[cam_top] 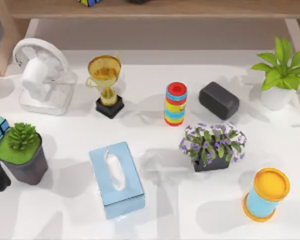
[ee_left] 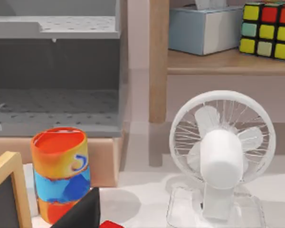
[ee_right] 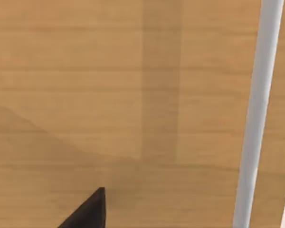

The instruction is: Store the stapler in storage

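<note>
left gripper [ee_left: 85,213] is showing as a dark tip at the lower edge of the left wrist view, can't tell its state. Small glossy red sliver, reading as the stapler [ee_left: 112,223], is sitting just beside that tip, cut off by the frame edge; can't tell if it's being held. Orange-and-blue can [ee_left: 61,173] is standing upright right behind it, wood-framed board [ee_left: 7,194] beside the can. White fan [ee_left: 222,154] is standing farther out on the table [ee_left: 142,190]. Grey rack [ee_left: 54,71] is sitting behind the can, and a wooden shelf [ee_left: 228,61] above the fan is carrying a tissue box [ee_left: 204,28] and a puzzle cube [ee_left: 268,28]

right gripper [ee_right: 88,211] is facing a wooden panel [ee_right: 109,95] with a pale post [ee_right: 256,114] beside it, state can't tell either
</note>
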Controlling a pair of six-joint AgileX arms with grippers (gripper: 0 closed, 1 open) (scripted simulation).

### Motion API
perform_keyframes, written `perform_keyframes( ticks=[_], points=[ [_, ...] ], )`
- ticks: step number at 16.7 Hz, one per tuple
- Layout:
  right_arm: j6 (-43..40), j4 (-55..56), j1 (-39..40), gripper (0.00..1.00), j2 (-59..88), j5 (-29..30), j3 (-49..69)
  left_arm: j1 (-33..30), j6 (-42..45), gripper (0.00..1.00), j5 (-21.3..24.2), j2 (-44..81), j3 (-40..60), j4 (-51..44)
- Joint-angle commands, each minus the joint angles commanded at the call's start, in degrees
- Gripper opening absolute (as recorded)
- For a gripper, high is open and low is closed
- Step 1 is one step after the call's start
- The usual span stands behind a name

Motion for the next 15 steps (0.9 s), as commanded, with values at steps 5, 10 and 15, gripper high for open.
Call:
perform_keyframes(
  ticks=[5, 10, 15],
  points=[
    [0.0, 0.0, 0.0, 0.47, 0.0, 0.0, 0.0, 0.0, 0.0, 1.00, 0.0, 0.0, 0.0, 0.0],
    [0.0, 0.0, 0.0, 0.10, 0.0, 0.0, 0.0, 0.0, 0.0, 1.00, 0.0, 0.0, 0.0, 0.0],
    [0.0, 0.0, 0.0, 0.00, 0.0, 0.0, 0.0, 0.0, 0.0, 1.00, 0.0, 0.0, 0.0, 0.0]
  ],
)
